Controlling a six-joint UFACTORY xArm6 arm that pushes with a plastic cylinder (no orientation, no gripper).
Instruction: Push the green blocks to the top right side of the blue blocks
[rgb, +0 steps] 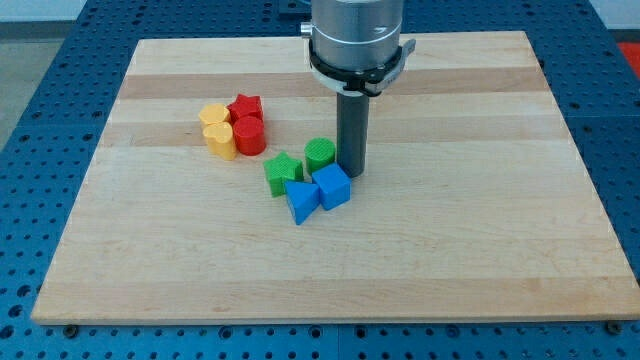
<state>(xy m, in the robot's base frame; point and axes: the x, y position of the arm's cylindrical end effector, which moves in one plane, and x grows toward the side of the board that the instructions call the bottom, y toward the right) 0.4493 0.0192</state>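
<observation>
My tip (351, 172) touches the green cylinder (320, 155) on its left; green star (283, 172) farther left; blue cube (333, 186) and blue triangle (301, 200) just below.

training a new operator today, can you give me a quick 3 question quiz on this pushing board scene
1. True or false: my tip sits at the view's right of the green round block, close beside it.
2. Multiple choice: which blocks lie nearest the view's bottom? A) the blue cube and blue triangular block B) the red blocks C) the yellow blocks
3. Fill in: the green star-like block lies to the view's ____ of the green round block.

Key: 1 true; 2 A; 3 left. The red and yellow cluster on the wooden board sits apart, toward the view's upper left.
</observation>
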